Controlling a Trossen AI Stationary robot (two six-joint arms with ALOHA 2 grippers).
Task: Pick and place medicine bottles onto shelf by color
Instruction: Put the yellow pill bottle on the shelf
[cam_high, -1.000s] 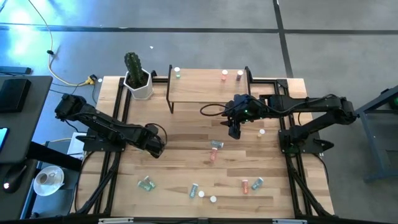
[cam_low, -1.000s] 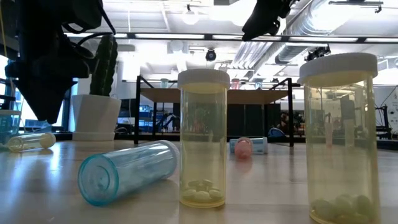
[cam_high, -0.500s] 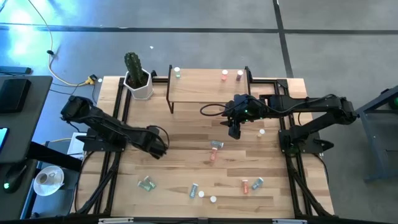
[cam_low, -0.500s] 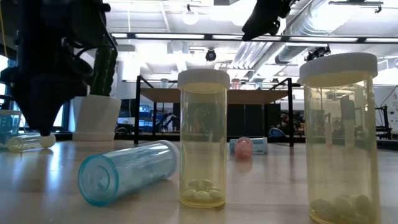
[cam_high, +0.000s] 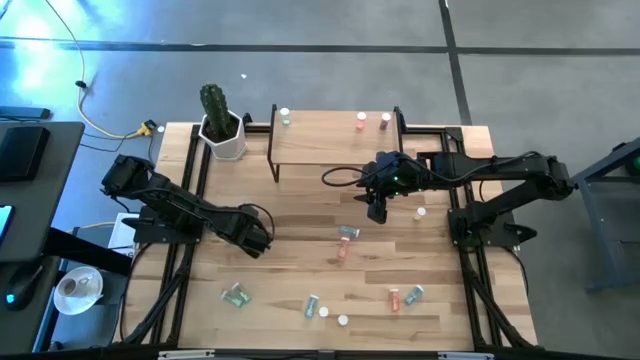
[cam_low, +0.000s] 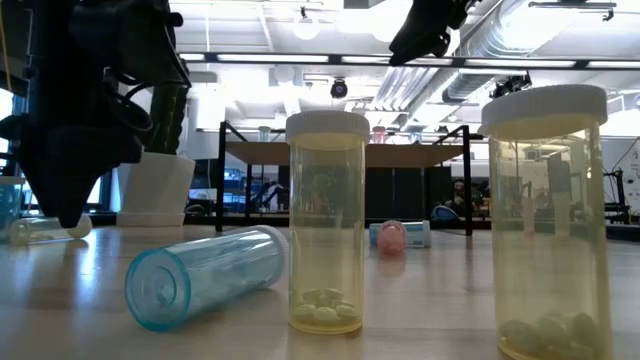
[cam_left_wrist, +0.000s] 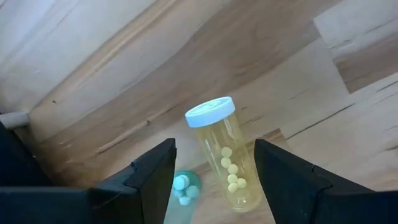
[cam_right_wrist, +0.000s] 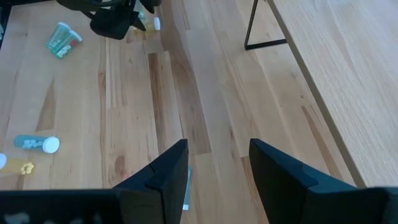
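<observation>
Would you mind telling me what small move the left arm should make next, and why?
Probably lower the left end effector straight down and close. Its fingers stand open to either side of a lying yellow bottle, not touching it. The right end effector hovers open in front of the shelf.

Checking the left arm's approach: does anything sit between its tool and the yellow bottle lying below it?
Nothing visible. The left tool, open, hangs right over the yellow bottle; only a teal bottle lies beside it.
</observation>
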